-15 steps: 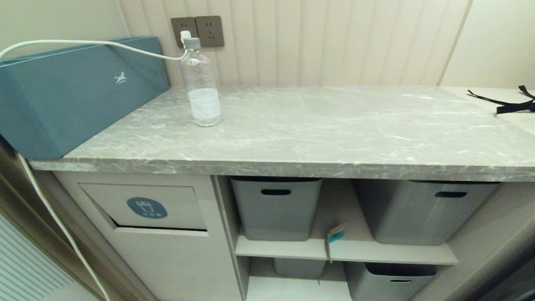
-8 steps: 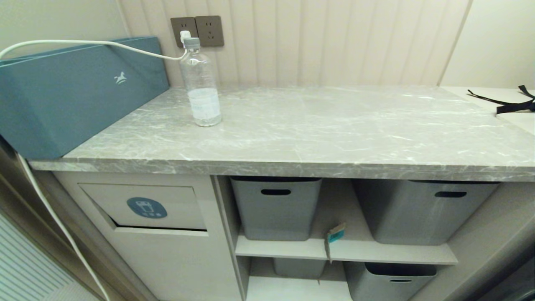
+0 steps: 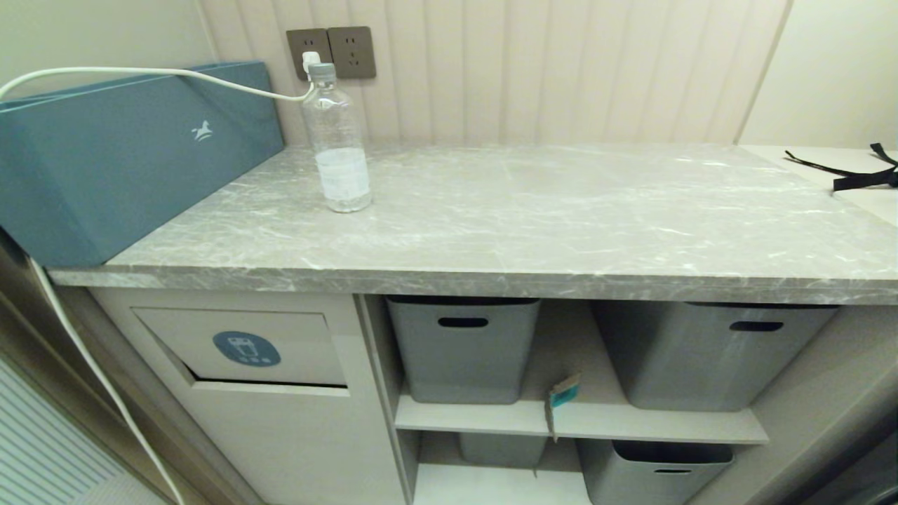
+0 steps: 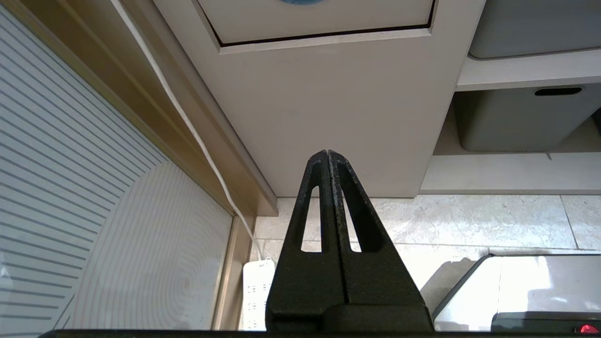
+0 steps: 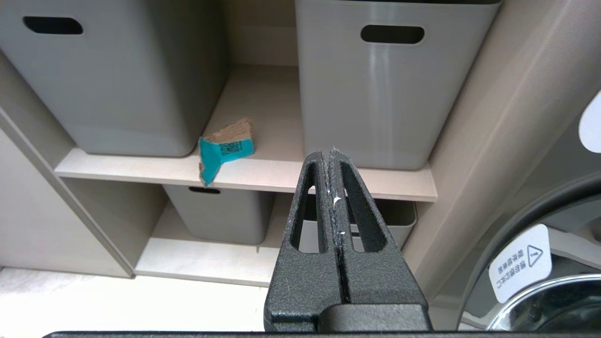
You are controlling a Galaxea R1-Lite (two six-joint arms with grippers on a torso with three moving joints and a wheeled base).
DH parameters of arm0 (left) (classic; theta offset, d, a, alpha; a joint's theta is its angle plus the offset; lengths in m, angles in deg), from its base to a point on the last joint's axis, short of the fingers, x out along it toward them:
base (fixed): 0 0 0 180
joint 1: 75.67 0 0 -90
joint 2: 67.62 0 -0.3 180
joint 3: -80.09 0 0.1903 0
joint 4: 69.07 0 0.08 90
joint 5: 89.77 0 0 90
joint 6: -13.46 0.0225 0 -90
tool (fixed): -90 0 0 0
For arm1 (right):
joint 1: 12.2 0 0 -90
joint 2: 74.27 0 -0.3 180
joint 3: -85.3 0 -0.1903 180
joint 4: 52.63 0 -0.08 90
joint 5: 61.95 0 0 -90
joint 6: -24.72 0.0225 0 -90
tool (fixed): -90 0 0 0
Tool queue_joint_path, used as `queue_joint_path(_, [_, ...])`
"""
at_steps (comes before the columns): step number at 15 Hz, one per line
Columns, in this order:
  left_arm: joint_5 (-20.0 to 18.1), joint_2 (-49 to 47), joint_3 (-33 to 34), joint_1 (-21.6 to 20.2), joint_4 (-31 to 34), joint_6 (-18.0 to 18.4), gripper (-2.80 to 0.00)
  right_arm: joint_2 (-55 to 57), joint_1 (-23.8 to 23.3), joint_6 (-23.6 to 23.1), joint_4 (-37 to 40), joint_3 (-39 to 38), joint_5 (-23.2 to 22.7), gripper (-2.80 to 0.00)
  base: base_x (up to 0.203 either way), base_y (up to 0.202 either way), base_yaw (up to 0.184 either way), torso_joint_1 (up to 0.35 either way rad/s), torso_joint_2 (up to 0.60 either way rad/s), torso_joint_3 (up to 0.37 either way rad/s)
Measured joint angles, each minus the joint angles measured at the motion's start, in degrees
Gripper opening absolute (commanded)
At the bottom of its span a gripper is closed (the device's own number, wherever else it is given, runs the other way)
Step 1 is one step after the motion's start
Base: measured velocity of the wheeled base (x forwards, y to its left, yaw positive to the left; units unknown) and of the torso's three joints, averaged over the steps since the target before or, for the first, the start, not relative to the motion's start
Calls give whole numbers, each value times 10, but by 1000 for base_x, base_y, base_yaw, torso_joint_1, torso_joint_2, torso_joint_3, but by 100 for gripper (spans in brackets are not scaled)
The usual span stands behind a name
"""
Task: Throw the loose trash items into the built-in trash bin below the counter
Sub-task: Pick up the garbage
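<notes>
A white horse logo marks the teal box (image 3: 133, 154) at the tabletop's (image 3: 547, 217) far left; a round blue sticker with a white bin icon sits on the beige flap of the trash bin (image 3: 245, 348) below. The left end effector (image 4: 327, 157) is pressed fully closed, empty, low before the bin cabinet. The right end effector (image 5: 328, 157) is likewise closed and empty, facing the shelf. The clear ribbed bottle (image 3: 337, 140) stands upright on veined grey stone beside the box. A torn teal scrap (image 5: 225, 150) overhangs the shelf edge between two smooth grey tubs (image 5: 389, 80).
</notes>
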Motion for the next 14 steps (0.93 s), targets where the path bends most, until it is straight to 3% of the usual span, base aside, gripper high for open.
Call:
queue_joint_path(4, [-22, -6, 0, 17, -84, -2, -280, 0, 0, 0, 0, 0, 0, -280, 0, 0, 0, 0, 0, 0])
queue_joint_path(6, [-44, -1, 0, 24, -74, -2, -280, 0, 0, 0, 0, 0, 0, -280, 0, 0, 0, 0, 0, 0])
queue_joint_path(8, [-34, 1, 0, 35, -73, -9, -280, 0, 0, 0, 0, 0, 0, -280, 0, 0, 0, 0, 0, 0])
queue_joint_path(10, [-21, 10, 0, 74, -66, -24, -280, 0, 0, 0, 0, 0, 0, -280, 0, 0, 0, 0, 0, 0])
queue_joint_path(14, [-4, 107, -2, 94, -15, -25, -280, 0, 0, 0, 0, 0, 0, -280, 0, 0, 0, 0, 0, 0])
